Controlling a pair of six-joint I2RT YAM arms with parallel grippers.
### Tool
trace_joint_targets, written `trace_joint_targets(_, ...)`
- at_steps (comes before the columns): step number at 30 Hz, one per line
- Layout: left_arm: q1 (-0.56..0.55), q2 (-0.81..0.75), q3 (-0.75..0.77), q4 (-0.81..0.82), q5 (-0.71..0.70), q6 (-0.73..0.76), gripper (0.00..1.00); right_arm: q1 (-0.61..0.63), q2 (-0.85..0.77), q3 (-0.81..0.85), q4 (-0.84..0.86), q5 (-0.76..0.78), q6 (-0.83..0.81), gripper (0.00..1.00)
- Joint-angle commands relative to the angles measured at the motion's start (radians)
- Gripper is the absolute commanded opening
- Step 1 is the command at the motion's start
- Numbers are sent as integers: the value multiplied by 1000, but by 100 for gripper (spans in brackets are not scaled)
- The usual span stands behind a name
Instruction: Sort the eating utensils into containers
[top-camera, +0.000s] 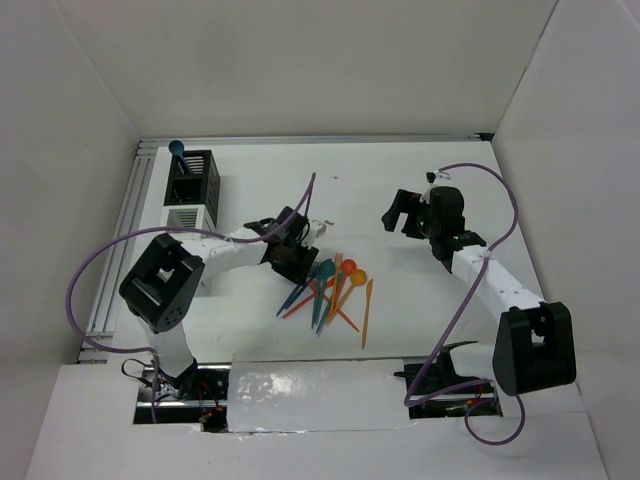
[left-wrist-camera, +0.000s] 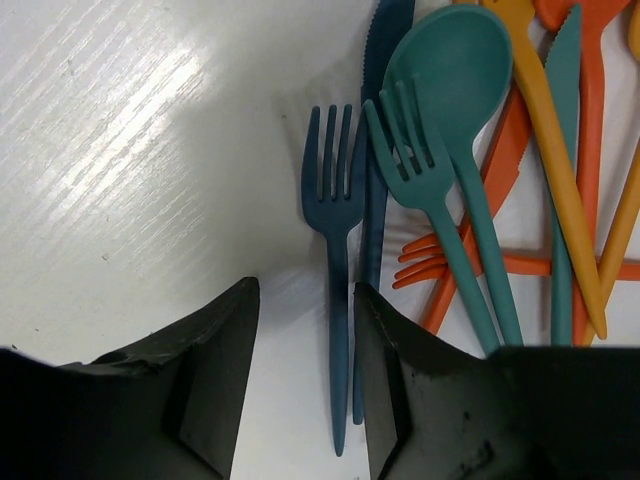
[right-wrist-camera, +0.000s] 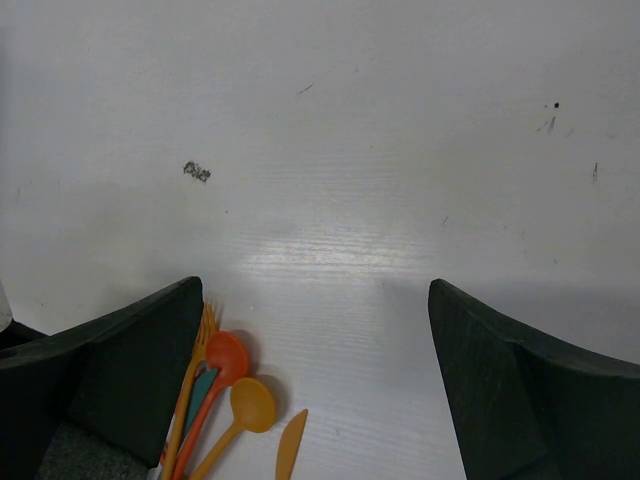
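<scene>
Black fingers of my left pincer (left-wrist-camera: 305, 300) fill the bottom of the left wrist view, parted only a little and low over the white tabletop (left-wrist-camera: 120, 150). Between them runs the handle of a dark blue plastic fork (left-wrist-camera: 335, 240), close to the finger nearer the pile. Nothing is clamped, and I cannot tell whether either finger touches it. A dark blue plastic knife (left-wrist-camera: 378, 150) lies just beside that fork. A teal plastic fork (left-wrist-camera: 415, 165) and a teal plastic spoon (left-wrist-camera: 450, 70) overlap beyond it, and an orange plastic fork (left-wrist-camera: 425, 262) pokes out beneath them.

I judge this to be the grasp of one piece from the heap. The next move calls for closing on the fork's handle alone, without dragging the knife along. Then comes a lift and a carry to the far-left corner, where a black slatted bin (top-camera: 205, 170) holds an upright blue spoon (top-camera: 176, 148) and a white slatted bin (top-camera: 185, 215) stands against it. My right pincer (right-wrist-camera: 315, 300) hangs spread wide and empty over bare tabletop.
</scene>
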Motion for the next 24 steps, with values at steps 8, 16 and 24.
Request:
trace_joint_targets(8,-9,70,7,6,-73,-24,27,-9,-19,-7,10,23,1,100)
trace_joint_targets(16,10,26,-32,84,-104,-72,5,-13,-42,-16,10,33,-7,100)
trace_joint_targets(24,283,-345,7,334,132,-64,8,-15,-39,2,24,-12,8,100)
